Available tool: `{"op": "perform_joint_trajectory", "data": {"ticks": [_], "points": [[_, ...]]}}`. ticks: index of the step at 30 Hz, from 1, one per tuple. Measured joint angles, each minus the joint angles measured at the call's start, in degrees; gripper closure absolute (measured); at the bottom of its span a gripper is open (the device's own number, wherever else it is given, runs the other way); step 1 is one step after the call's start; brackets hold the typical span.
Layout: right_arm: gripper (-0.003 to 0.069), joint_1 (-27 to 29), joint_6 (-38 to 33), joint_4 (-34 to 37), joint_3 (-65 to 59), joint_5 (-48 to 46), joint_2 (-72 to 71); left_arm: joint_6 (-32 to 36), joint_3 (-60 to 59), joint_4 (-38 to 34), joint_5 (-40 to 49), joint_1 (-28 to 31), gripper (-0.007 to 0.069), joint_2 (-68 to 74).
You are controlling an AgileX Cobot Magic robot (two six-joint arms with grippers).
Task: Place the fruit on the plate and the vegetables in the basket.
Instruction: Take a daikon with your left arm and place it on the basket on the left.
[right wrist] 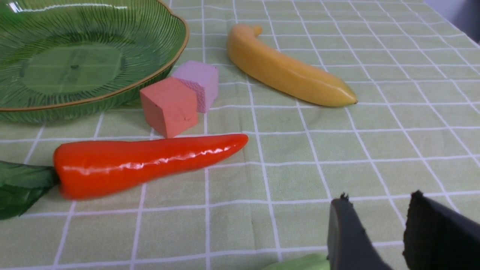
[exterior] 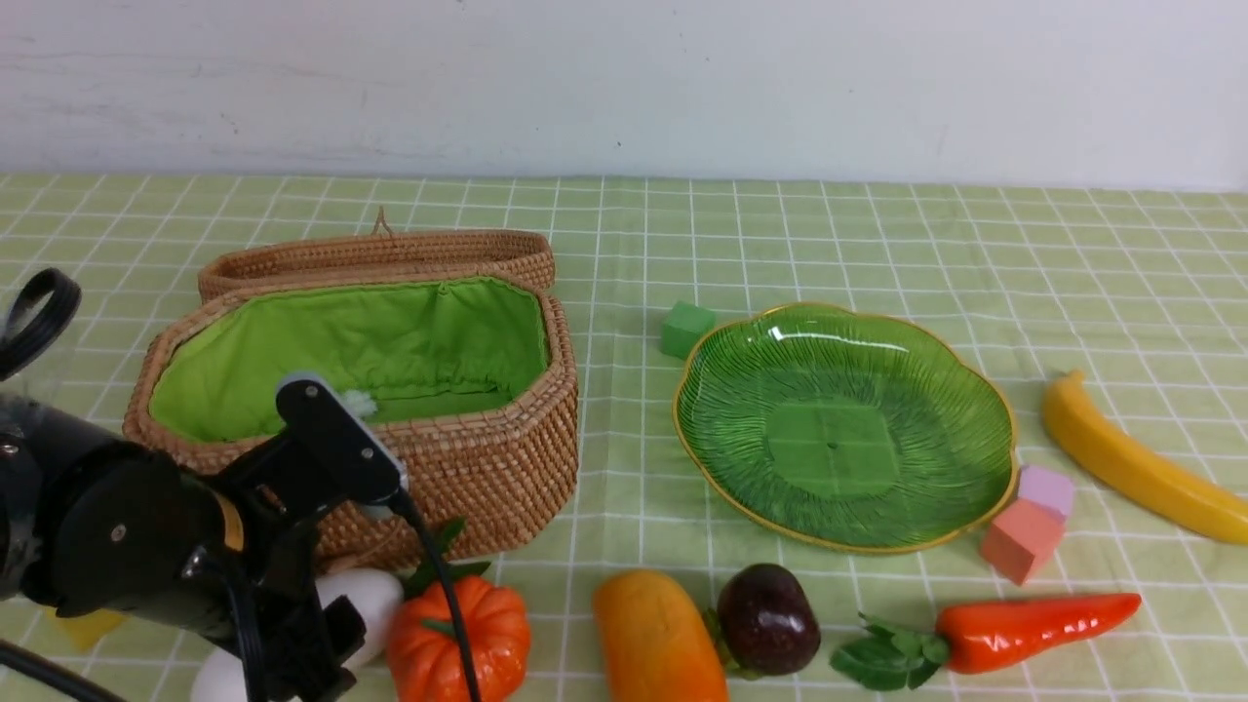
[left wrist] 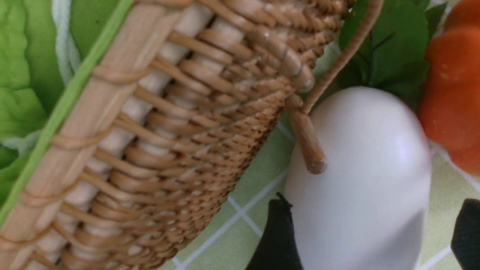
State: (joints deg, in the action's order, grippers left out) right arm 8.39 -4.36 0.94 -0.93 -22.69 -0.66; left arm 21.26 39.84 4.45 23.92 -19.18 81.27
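The white radish [exterior: 369, 593] lies at the near left, in front of the open wicker basket [exterior: 487, 468] and next to the orange pumpkin [exterior: 483, 634]. My left gripper [exterior: 317, 648] is open astride the radish [left wrist: 360, 180]; in the left wrist view [left wrist: 373, 202] one finger touches it and the other stands apart. The mango [exterior: 658, 639], purple fruit [exterior: 768, 617] and carrot [exterior: 1033, 629] lie along the near edge. The banana [exterior: 1131, 463] lies right of the empty green plate [exterior: 975, 390]. My right gripper [right wrist: 378, 204] is slightly open and empty, with a bit of green gourd [right wrist: 300, 263] beside it.
The basket lid [exterior: 375, 255] lies folded back behind the basket. A green foam cube [exterior: 686, 329] sits left of the plate. Pink [exterior: 1019, 541] and purple [exterior: 1048, 487] cubes touch the plate's near right rim. A yellow piece [exterior: 88, 626] shows under the left arm.
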Motion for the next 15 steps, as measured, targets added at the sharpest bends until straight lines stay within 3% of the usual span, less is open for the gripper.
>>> {"op": "perform_joint_trajectory", "data": {"ticks": [8, 15], "points": [[0.0417, 0.0, 0.0, 0.0, 0.0, 0.0, 0.0, -0.29, 0.0, 0.57, 0.94, 0.0, 0.0013, 4.19], [0.0417, 0.0, 0.0, 0.0, 0.0, 0.0, 0.0, -1.18, 0.0, 0.33, 1.44, 0.0, 0.004, 7.52]]}}
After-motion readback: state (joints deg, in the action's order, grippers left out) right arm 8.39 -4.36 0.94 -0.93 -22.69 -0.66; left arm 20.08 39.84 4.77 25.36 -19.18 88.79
